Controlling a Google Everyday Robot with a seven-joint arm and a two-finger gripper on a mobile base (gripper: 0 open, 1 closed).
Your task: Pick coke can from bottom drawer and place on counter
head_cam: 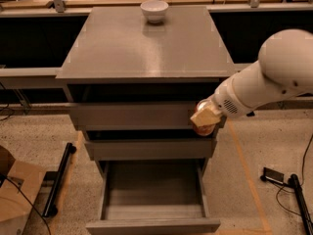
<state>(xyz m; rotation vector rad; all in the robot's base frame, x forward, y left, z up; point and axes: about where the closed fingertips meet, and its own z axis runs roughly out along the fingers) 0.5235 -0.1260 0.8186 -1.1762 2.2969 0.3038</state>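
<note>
1. While the claw [206, 119] grips it, the can [206, 129] hangs in the air at the right front corner of the cabinet, level with the front panel of the top drawer [129, 115].
2. Only the pale top rim and a red, rounded part of the can show, above and below a tan pad [204, 115] that lies across it.
3. Closed on the can, the claw sits just in front of the right end of the top drawer's panel; whether it touches the panel cannot be told.
4. A thick white arm [266, 80] reaches in from the right and ends at the claw.
5. Below the can and to its left, the bottom drawer [154, 192] is pulled out toward the near side, with its grey floor, low side walls and flat front panel in view.
6. Both drawers above it are pushed in, the middle one set a little nearer than the top one.
7. Above the can lies the glossy grey table [146, 50], the cabinet's top slab.
8. At its far edge, near the middle, a white bowl [154, 10] stands upright, well apart from the can.
9. On the speckled floor [254, 146], a cardboard box [14, 202] and a black bar [58, 180] lie to the left of the cabinet.
10. To the right, a small black device [273, 175] lies with a cable.
</note>
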